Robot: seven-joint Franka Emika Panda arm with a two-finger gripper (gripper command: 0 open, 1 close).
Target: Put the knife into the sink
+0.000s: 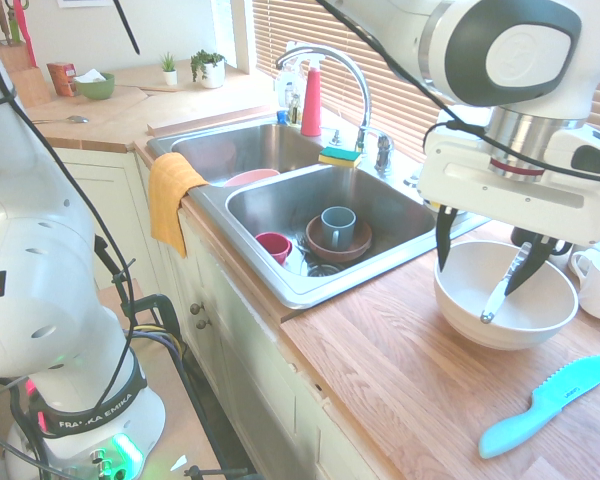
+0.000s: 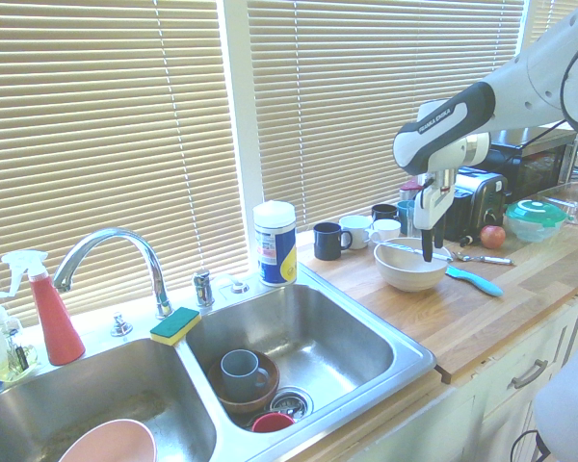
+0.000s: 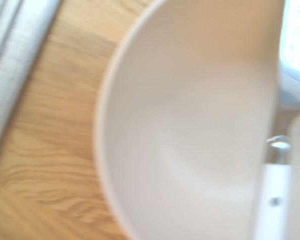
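The knife (image 1: pixel 499 297) is slim and silvery-white and lies slanted inside a white bowl (image 1: pixel 480 320) on the wooden counter, right of the sink (image 1: pixel 310 292). My gripper (image 1: pixel 485 256) hangs open just over the bowl. One of its dark fingers (image 1: pixel 445 240) is at the bowl's left rim and the other is close by the knife's upper end. Nothing is held. From the other side, the gripper (image 2: pixel 426 248) dips into the bowl (image 2: pixel 405 274). The wrist view shows the bowl (image 3: pixel 190 125) from close by and the knife (image 3: pixel 273 200) at its edge. The sink (image 2: pixel 405 358) has two basins and a curved tap (image 2: pixel 125 245).
A turquoise plastic knife (image 1: pixel 548 405) lies on the counter near the bowl. Mugs (image 2: pixel 352 236), a toaster (image 2: pixel 477 197) and an apple (image 2: pixel 493 236) stand behind it. The near basin holds a brown bowl with a grey cup (image 1: pixel 337 232) and a red cup (image 1: pixel 273 246). A yellow cloth (image 1: pixel 170 195) hangs over the sink's front.
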